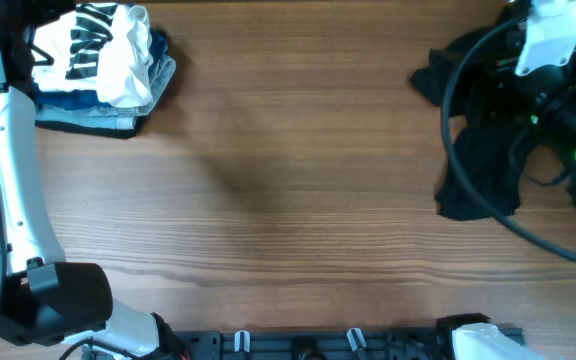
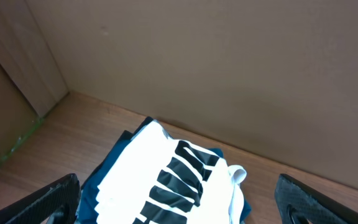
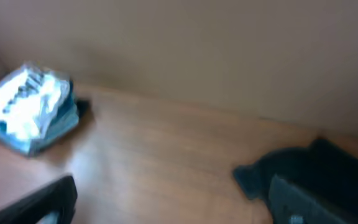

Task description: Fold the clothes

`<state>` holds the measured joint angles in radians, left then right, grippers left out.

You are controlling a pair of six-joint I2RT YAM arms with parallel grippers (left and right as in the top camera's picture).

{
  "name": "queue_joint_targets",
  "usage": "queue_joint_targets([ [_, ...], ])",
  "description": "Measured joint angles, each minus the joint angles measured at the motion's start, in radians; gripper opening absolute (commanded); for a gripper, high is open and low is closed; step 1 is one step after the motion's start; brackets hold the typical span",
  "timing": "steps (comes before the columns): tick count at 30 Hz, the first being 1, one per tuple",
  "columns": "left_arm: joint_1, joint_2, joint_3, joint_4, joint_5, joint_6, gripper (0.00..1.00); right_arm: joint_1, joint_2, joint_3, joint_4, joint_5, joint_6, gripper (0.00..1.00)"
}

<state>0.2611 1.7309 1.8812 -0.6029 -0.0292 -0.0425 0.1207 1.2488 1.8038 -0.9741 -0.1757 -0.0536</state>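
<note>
A stack of folded clothes (image 1: 108, 70) lies at the far left of the table, a white garment with black stripes (image 2: 166, 180) on top and blue ones under it. A crumpled black garment (image 1: 478, 140) lies at the far right; it also shows in the right wrist view (image 3: 316, 168). My left gripper (image 2: 179, 202) is open and empty, its fingers spread wide above the folded stack. My right gripper (image 3: 166, 199) is open and empty, over the black garment. The right arm (image 1: 553, 60) covers part of that garment.
The wooden table (image 1: 288, 200) runs between the two piles. A brown wall (image 2: 229, 62) stands behind the table. Black cables (image 1: 468, 180) loop over the black garment. The arm bases (image 1: 68, 300) sit at the front edge.
</note>
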Motion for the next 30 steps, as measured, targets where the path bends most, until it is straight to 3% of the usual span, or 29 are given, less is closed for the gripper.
queue_joint_targets([
  [6,0.001,0.000,-0.001,-0.002,-0.003,0.000,1.00,0.000,-0.397,-0.716,0.668,-0.047,-0.013,1.00],
  [12,0.001,0.000,-0.001,-0.003,-0.003,0.000,1.00,0.000,-0.735,-1.365,1.041,-0.091,0.042,1.00],
  [19,0.001,0.000,-0.001,-0.002,-0.003,0.000,1.00,0.000,-1.040,-1.697,1.089,-0.082,0.061,1.00],
  [26,0.001,0.000,-0.001,-0.001,-0.003,0.000,1.00,0.000,-1.120,-1.778,1.085,0.021,0.061,1.00],
  [30,0.001,0.000,-0.001,-0.003,-0.003,0.000,1.00,0.000,-1.155,-1.792,0.998,0.042,0.064,1.00],
])
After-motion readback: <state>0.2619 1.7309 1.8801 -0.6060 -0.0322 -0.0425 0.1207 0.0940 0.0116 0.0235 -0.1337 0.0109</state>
